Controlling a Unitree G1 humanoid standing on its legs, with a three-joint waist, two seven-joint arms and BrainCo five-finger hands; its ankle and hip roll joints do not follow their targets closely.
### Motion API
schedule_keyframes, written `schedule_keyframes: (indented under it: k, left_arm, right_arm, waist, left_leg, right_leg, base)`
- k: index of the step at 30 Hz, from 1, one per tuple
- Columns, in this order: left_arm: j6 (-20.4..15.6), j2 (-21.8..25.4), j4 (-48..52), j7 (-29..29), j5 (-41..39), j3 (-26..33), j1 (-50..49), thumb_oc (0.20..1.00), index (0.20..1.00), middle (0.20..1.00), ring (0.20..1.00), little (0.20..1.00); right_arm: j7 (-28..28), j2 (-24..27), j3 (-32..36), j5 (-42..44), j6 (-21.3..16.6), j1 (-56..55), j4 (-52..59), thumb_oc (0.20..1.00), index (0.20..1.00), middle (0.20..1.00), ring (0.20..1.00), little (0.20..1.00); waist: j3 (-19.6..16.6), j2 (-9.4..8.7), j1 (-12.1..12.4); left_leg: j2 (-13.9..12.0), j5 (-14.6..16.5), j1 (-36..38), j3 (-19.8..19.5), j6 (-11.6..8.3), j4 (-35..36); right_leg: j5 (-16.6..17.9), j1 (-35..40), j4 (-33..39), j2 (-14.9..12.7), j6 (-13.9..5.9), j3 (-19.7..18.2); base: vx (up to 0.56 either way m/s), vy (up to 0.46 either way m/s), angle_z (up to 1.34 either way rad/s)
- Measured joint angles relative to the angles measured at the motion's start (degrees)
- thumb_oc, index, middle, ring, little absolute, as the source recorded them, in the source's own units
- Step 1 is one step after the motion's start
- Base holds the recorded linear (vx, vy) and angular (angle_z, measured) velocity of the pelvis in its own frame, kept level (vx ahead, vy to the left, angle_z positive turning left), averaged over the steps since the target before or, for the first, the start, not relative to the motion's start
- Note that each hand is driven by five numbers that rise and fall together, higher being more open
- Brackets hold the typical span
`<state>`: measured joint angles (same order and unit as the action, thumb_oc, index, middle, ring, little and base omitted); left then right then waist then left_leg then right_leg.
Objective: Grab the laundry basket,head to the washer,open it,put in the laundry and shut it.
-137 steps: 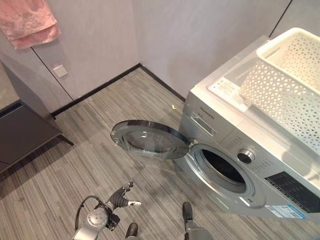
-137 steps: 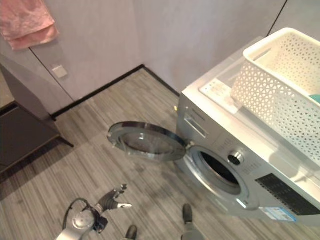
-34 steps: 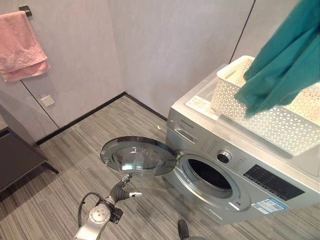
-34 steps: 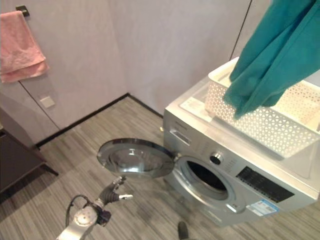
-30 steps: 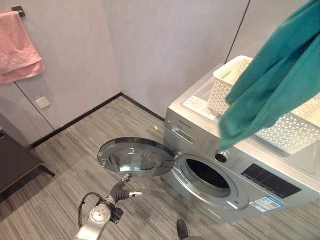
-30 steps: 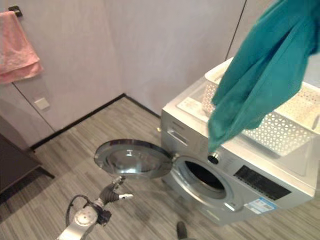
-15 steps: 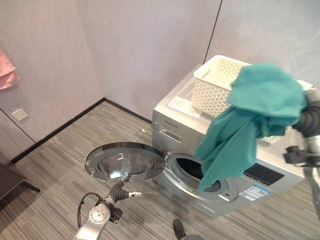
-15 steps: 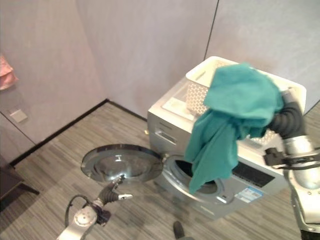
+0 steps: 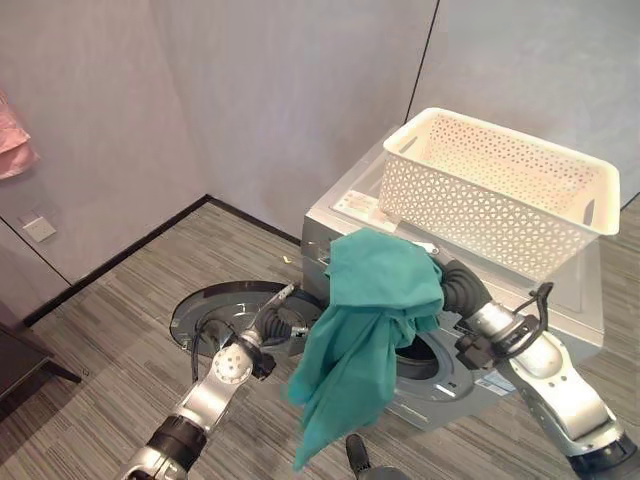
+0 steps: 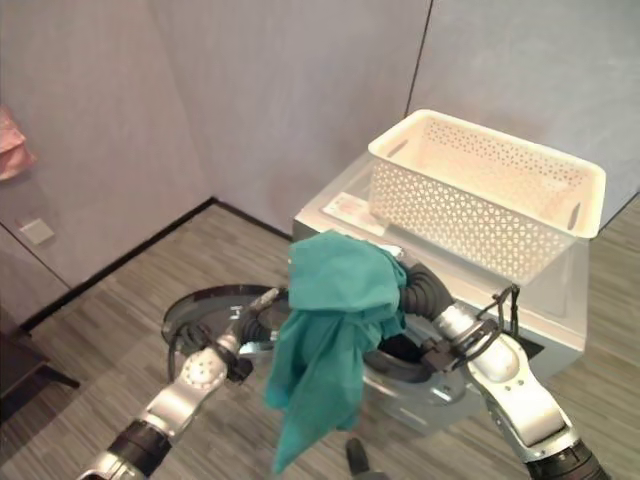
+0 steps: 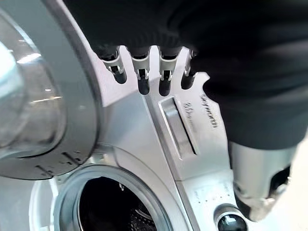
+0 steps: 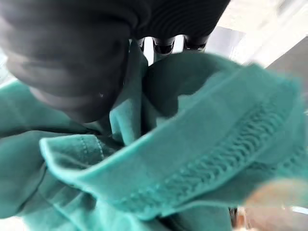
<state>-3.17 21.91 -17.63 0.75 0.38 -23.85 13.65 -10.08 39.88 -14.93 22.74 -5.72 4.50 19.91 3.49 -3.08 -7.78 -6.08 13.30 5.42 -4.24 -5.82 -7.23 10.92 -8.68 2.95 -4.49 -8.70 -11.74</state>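
Observation:
The silver washer (image 9: pixel 322 243) stands against the wall with its round door (image 9: pixel 203 311) swung open to the left. On its top sits the white lattice laundry basket (image 9: pixel 480 195). A teal cloth (image 9: pixel 368 318) hangs in front of the drum opening (image 11: pixel 109 208) and drapes down towards the floor. My right hand (image 12: pixel 164 46) is shut on that cloth, its fingers curled into the folds. My left hand (image 9: pixel 276 321) is open between the door and the washer's front, its fingertips (image 11: pixel 143 81) close to the front panel.
A pink towel (image 9: pixel 12 142) hangs on the left wall above a wall socket (image 9: pixel 38 228). A dark cabinet (image 9: pixel 18 368) stands at the lower left. Grey plank floor (image 9: pixel 130 290) lies open to the left of the door.
My right hand has brought the teal cloth across from the basket to the drum opening. My left hand has risen from near the floor to the gap between door and washer.

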Motion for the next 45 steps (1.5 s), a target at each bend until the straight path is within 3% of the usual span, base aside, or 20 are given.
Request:
schedule_keyframes:
  k: [4, 6, 7, 9, 10, 11, 12, 14, 15, 16, 17, 23, 26, 32, 36, 45]
  left_arm:
    - [-0.38, 0.12, -0.86, 0.45, -0.07, -0.04, 0.55, 1.000, 1.000, 1.000, 1.000, 1.000]
    - [-0.59, 0.06, -2.16, 0.43, -0.07, -0.03, 0.38, 1.000, 1.000, 1.000, 1.000, 1.000]
    - [-0.54, 0.16, -3.18, 0.40, -0.09, -0.02, 0.14, 1.000, 1.000, 1.000, 1.000, 1.000]
    - [-0.52, 0.23, -3.32, 0.39, -0.41, 0.13, -0.43, 1.000, 1.000, 1.000, 1.000, 1.000]
    - [-0.54, 0.34, -3.35, 0.35, -0.51, -0.05, -0.71, 1.000, 1.000, 1.000, 1.000, 1.000]
    - [-0.55, 0.26, -3.55, 0.27, -1.24, 0.07, -1.29, 1.000, 1.000, 1.000, 1.000, 1.000]
    - [-0.49, -0.08, -3.62, 0.13, -2.41, 0.13, -1.70, 1.000, 1.000, 1.000, 1.000, 1.000]
    - [-0.46, -0.27, -3.60, -0.59, -4.61, -0.02, -3.00, 1.000, 1.000, 1.000, 1.000, 1.000]
    - [-0.40, -0.14, -3.68, -1.16, -5.10, -0.08, -3.11, 1.000, 1.000, 1.000, 1.000, 1.000]
    - [-0.35, -0.19, -3.75, -1.72, -5.92, -0.18, -3.00, 1.000, 1.000, 1.000, 1.000, 1.000]
    - [-0.41, -0.14, -3.66, -2.22, -7.16, -0.67, -2.98, 1.000, 1.000, 1.000, 1.000, 1.000]
    - [-0.36, -0.58, -0.90, -6.32, -9.43, -7.06, -1.64, 1.000, 1.000, 1.000, 1.000, 1.000]
    - [-0.34, -0.92, -0.06, -8.13, -9.43, -10.53, -0.05, 1.000, 1.000, 1.000, 1.000, 1.000]
    - [-0.23, -0.18, 2.12, -10.43, -8.84, -11.38, -0.14, 1.000, 1.000, 1.000, 1.000, 1.000]
    - [0.10, 0.40, 0.84, -11.45, -5.97, -13.64, -0.23, 1.000, 1.000, 1.000, 1.000, 1.000]
    - [0.24, -0.90, 0.25, -13.34, -3.76, -15.80, -0.69, 1.000, 1.000, 1.000, 1.000, 1.000]
  right_arm:
    - [0.12, -3.45, -0.40, -1.58, 1.38, -1.14, -0.85, 0.200, 0.200, 0.200, 0.200, 0.200]
    - [0.03, -4.07, -0.34, -2.54, 2.05, -1.90, -0.85, 0.200, 0.200, 0.200, 0.200, 0.200]
    - [-0.04, -4.21, -0.08, -3.60, 2.12, -2.82, -0.84, 0.200, 0.200, 0.200, 0.200, 0.200]
    - [-0.01, -4.90, 0.33, -4.40, 2.22, -4.26, -0.91, 0.200, 0.200, 0.200, 0.200, 0.200]
    - [-0.12, -5.28, 0.34, -4.57, 2.23, -5.21, -0.91, 0.200, 0.200, 0.200, 0.200, 0.200]
    - [-0.37, -6.34, -0.15, -5.65, 2.29, -5.87, -1.40, 0.200, 0.200, 0.200, 0.200, 0.200]
    - [-0.69, -6.47, -0.55, -5.72, 2.52, -6.01, -1.50, 0.200, 0.200, 0.200, 0.200, 0.200]
    - [-2.04, -6.48, -1.01, -6.50, 3.43, -6.42, -1.44, 0.200, 0.200, 0.200, 0.200, 0.200]
    - [-2.33, -6.47, -1.01, -6.69, 3.45, -6.76, -1.42, 0.200, 0.200, 0.200, 0.200, 0.200]
    - [-2.67, -6.73, -1.15, -6.71, 3.52, -6.75, -1.83, 0.200, 0.200, 0.200, 0.200, 0.200]
    - [-2.71, -6.84, -1.91, -6.69, 3.79, -6.14, -2.35, 0.200, 0.200, 0.200, 0.200, 0.200]
    - [-2.85, -6.03, -2.58, -6.84, 4.37, -6.28, -2.35, 0.200, 0.200, 0.200, 0.200, 0.200]
    - [-2.94, -2.75, -2.33, -9.60, 4.42, -6.25, -2.32, 0.200, 0.200, 0.200, 0.200, 0.200]
    - [-3.94, 3.81, 1.63, -18.27, 4.77, -6.71, -2.43, 0.200, 0.200, 0.200, 0.200, 0.200]
    - [-3.94, 4.72, 4.08, -23.92, 6.04, -7.54, -3.34, 0.200, 0.200, 0.200, 0.200, 0.200]
    - [-3.79, 4.10, 4.33, -26.93, 6.63, -8.29, -5.42, 0.200, 0.200, 0.200, 0.200, 0.200]
  waist:
    - [3.52, -3.47, -1.33]
    - [4.20, -3.96, -1.34]
    - [4.52, -3.89, -1.84]
    - [5.19, -3.51, -1.79]
    - [5.22, -3.87, -1.99]
    - [5.98, -3.19, -0.64]
    - [6.78, -1.96, 0.14]
    - [6.82, -0.45, 0.83]
    - [6.47, -1.09, 0.84]
    - [5.99, -1.81, 0.52]
    - [5.46, -1.58, 0.75]
    - [3.81, -1.19, -0.67]
    - [3.57, -0.95, -0.82]
    - [3.08, 0.02, -1.34]
    - [3.23, 0.24, -1.31]
    - [4.43, 2.05, -1.62]
  left_leg:
    - [5.21, 3.60, -3.95, 2.38, 3.01, -9.20]
    - [6.77, 4.53, -5.15, 3.57, 4.34, -11.62]
    - [8.43, 5.14, -6.69, 4.56, 5.73, -13.98]
    - [8.90, 4.91, -7.13, 5.22, 6.85, -14.57]
    - [10.09, 4.91, -7.53, 5.96, 7.49, -15.53]
    - [9.20, 4.83, -7.58, 7.69, 8.25, -15.98]
    - [7.91, 4.80, -7.36, 8.85, 8.45, -15.86]
    - [6.79, 3.15, -6.72, 10.24, 8.36, -13.44]
    - [7.49, 2.57, -6.16, 10.45, 8.33, -12.33]
    - [8.35, 1.95, -5.13, 10.90, 8.15, -10.71]
    - [8.37, 1.71, -4.40, 11.97, 7.99, -9.47]
    - [6.72, 0.84, -3.27, 12.88, 6.64, -6.02]
    - [6.41, -0.35, -1.75, 12.28, 5.97, -3.31]
    - [6.63, -2.15, -1.22, 10.83, 5.86, 0.00]
    - [6.61, -2.45, -1.45, 10.70, 5.80, 0.62]
    - [6.45, -4.34, -1.30, 10.07, 5.50, 4.56]
  right_leg:
    - [0.65, -1.97, -1.25, -3.29, -1.21, -5.08]
    - [-0.16, -2.56, -1.28, -4.72, -1.63, -5.88]
    - [-3.09, -3.25, -1.40, -6.25, -1.34, -5.92]
    - [-6.55, -4.21, -3.13, -7.33, -1.63, -5.81]
    - [-8.12, -4.71, -3.80, -7.65, -0.66, -5.46]
    - [-12.96, -5.58, -5.41, -8.26, -0.37, -3.61]
    - [-13.10, -7.45, -9.34, -7.32, -0.50, -1.53]
    - [-12.88, -8.79, -16.63, -5.18, -0.79, 2.27]
    - [-11.62, -7.02, -15.70, -5.14, -0.48, 3.19]
    - [-6.95, -4.05, -10.83, -5.10, -0.02, 2.08]
    - [-5.34, -3.37, -8.90, -4.98, -0.16, 1.26]
    - [-2.09, -3.02, -6.09, -3.23, -0.42, 1.24]
    - [-1.37, -1.89, -4.78, -2.78, -0.14, 1.95]
    - [-1.34, -1.38, -3.14, -3.40, -0.03, 3.46]
    - [-0.94, -1.45, -2.19, -3.52, 0.08, 3.93]
    - [0.24, -1.44, 0.61, -3.50, 0.23, 4.64]
  base:
    - [-0.17, 0.150, -0.48]
    - [-0.09, 0.125, -0.30]
    - [-0.12, 0.101, -0.27]
    - [-0.17, 0.097, -0.13]
    - [-0.15, 0.083, -0.26]
    - [-0.11, 0.079, -0.47]
    - [-0.06, 0.030, -0.64]
    - [-0.03, 0.000, -0.47]
    - [0.02, -0.033, -0.20]
    - [0.12, -0.063, -0.30]
    - [0.11, -0.048, -0.37]
    - [0.05, -0.036, -0.17]
    - [0.02, -0.026, 0.06]
    - [-0.01, -0.017, 0.13]
    - [-0.01, -0.005, 0.02]
    - [0.01, -0.008, 0.03]
